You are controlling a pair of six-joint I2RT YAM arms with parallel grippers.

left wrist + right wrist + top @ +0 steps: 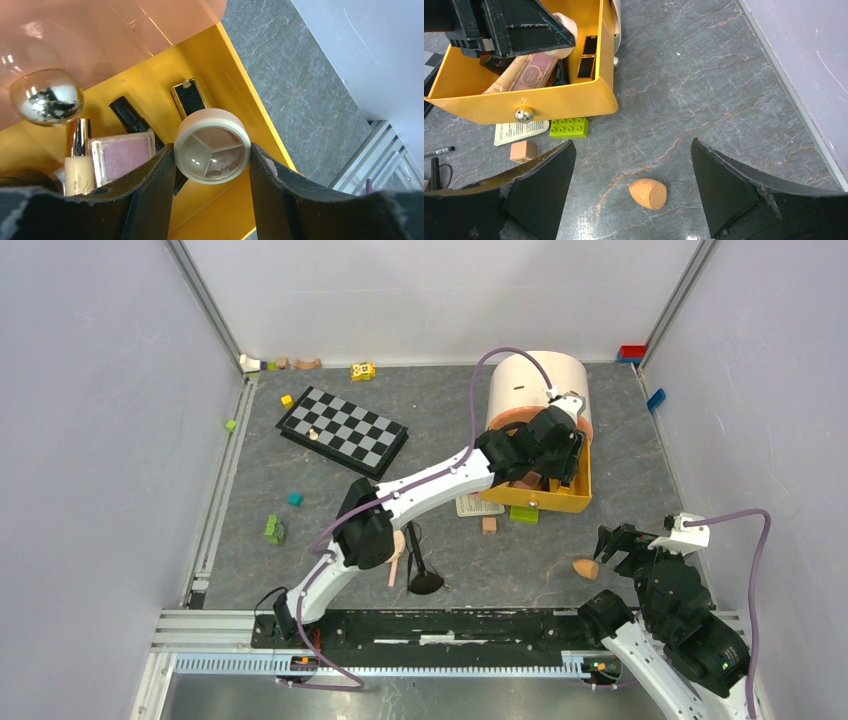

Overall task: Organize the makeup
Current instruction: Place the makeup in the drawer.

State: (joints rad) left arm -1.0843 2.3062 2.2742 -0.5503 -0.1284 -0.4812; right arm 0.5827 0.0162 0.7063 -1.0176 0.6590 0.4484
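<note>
Left gripper: half-closed on compact, above drawer, over palette and tube. Lower to bare yellow floor before releasing; keep level, avoid stacking on palette. Right gripper: wide open, empty, hovering over sponge on table.

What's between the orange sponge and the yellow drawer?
Only bare grey tabletop, seen in the right wrist view between the orange sponge and the yellow drawer. The green brick sits off to the side.
</note>
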